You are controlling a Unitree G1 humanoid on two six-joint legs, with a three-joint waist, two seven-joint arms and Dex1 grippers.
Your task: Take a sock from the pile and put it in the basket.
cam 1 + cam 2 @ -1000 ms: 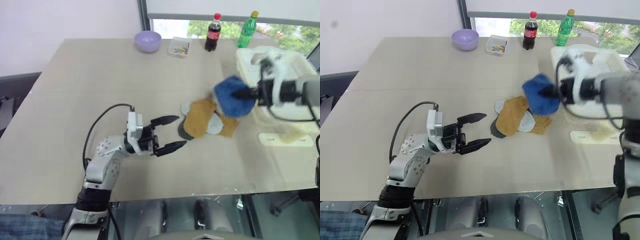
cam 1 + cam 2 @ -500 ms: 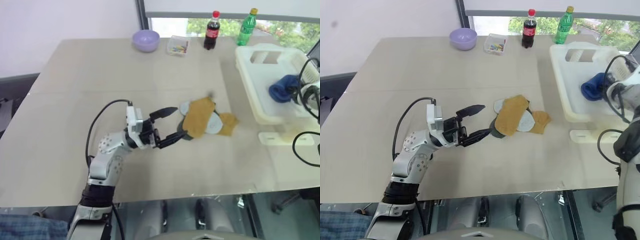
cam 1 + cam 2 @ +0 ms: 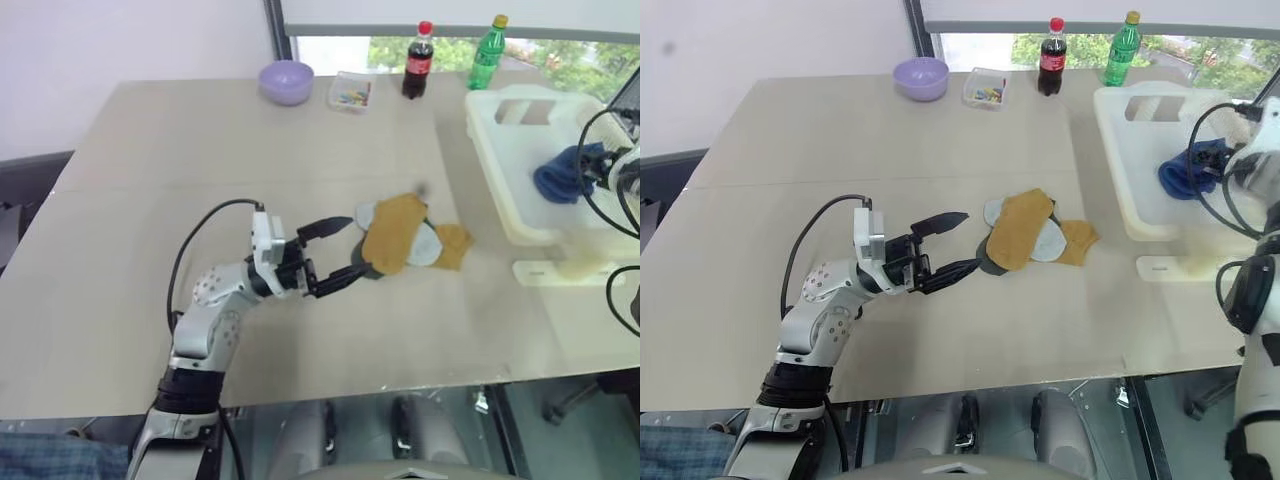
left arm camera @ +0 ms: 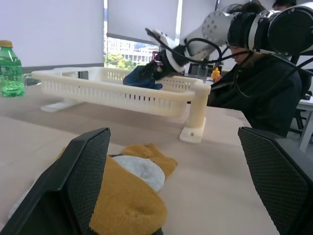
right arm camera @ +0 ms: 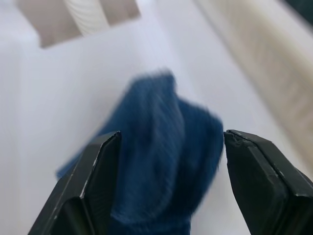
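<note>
The blue sock (image 3: pixel 562 177) is bunched inside the cream-white basket (image 3: pixel 496 150) at the table's right side. My right gripper (image 5: pixel 171 182) hovers just over it, open, its fingers (image 5: pixel 93 188) wide on either side of the blurred blue fabric (image 5: pixel 164 156). The pile (image 3: pixel 408 243), mustard-yellow and light grey socks, lies mid-table. My left gripper (image 3: pixel 354 247) stands open just left of the pile, holding nothing. In the left wrist view a yellow sock (image 4: pixel 128 200) lies between its fingers (image 4: pixel 73 186), with the basket (image 4: pixel 112 89) beyond.
A lilac bowl (image 3: pixel 286 81), a small clear box (image 3: pixel 349 92), a cola bottle (image 3: pixel 416 60) and a green bottle (image 3: pixel 485 54) line the far edge. A white bracket (image 3: pixel 556 269) sits in front of the basket. A person sits beyond the table (image 4: pixel 254 93).
My right arm carried the blue sock from above the pile rightward over the basket, and its jaws have now opened. The left gripper kept its place.
</note>
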